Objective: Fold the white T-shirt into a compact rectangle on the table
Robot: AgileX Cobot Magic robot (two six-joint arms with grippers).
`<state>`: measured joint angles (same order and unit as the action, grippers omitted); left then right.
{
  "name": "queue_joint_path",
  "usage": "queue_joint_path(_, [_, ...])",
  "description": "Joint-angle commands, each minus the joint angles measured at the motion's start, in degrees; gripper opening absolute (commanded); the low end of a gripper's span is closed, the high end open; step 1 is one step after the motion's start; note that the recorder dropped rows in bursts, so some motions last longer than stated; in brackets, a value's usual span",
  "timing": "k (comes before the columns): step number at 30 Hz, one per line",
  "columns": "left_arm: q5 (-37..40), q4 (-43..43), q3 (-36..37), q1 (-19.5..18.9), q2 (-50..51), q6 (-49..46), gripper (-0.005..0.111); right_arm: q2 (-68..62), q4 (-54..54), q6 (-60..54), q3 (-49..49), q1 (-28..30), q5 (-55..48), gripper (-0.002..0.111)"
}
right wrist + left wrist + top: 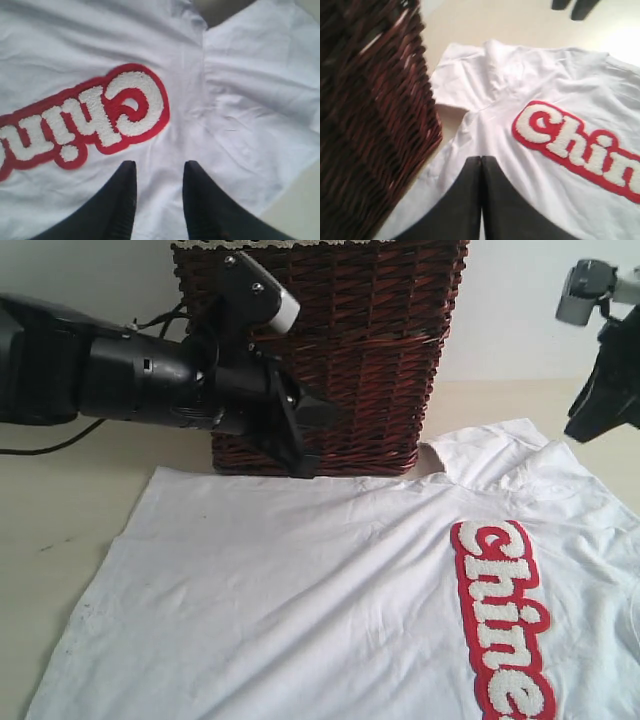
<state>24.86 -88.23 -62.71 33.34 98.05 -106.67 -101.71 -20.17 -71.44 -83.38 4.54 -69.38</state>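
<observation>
The right gripper (pixel 159 169) hangs with its two dark jaws apart and nothing between them, over the white T-shirt (pixel 300 580) just past the first letter of the red chest band (pixel 100 112), near the sleeve (pixel 500 445). The shirt lies spread flat on the table (pixel 60 510), its upper edge at the foot of the wicker basket (pixel 350 340). No fold is made yet, so the step looks like taking hold for the first one. It should go best by dropping onto the sleeve edge, pinching both layers, and carrying them low so the cloth does not drag into the basket. The left gripper (pixel 480 160) has its jaws pressed together and empty, well above the shirt's edge in front of the basket. Its arm reaches level across the basket's front with the fingers angled down, while the right arm is held raised off to the basket's other side.
</observation>
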Motion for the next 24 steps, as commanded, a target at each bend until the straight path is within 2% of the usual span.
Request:
queue_joint_path(1, [1.96, 1.97, -2.59, 3.44, -3.56, -0.64, 0.0, 11.81, -1.87, -2.06, 0.1, -1.08, -0.58, 0.032])
queue_joint_path(7, [-1.56, 1.97, -4.24, 7.43, -14.54, -0.02, 0.0, 29.21, -6.67, -4.72, 0.1, -1.51, -0.58, 0.031])
queue_joint_path(11, [-5.38, 2.24, -4.12, 7.93, -24.16, 2.23, 0.0, 38.39, -7.15, -5.36, 0.31, -1.51, -0.58, 0.031])
queue_joint_path(15, [-7.6, 2.52, -1.27, 7.93, -30.65, 5.57, 0.0, 45.35, -7.9, -0.08, 5.61, -1.51, -0.58, 0.031])
queue_joint_path(17, [-5.17, 2.52, 1.39, 7.93, -32.47, 7.39, 0.0, 48.7, -8.68, 2.77, 11.91, -1.51, -0.58, 0.031])
queue_joint_path(20, [2.98, 5.69, 6.23, 7.93, -33.96, 9.39, 0.0, 53.83, -9.26, 2.9, 20.59, -1.51, -0.58, 0.031])
queue_joint_path(22, [6.52, 11.44, 9.66, 7.93, -34.36, 13.56, 0.0, 57.71, -9.26, 2.12, 25.5, -1.51, -0.58, 0.031])
queue_joint_path(24, [7.25, 21.19, 12.97, 7.93, -34.25, 21.13, 0.0, 61.02, -9.03, -0.03, 29.79, -1.51, -0.58, 0.031])
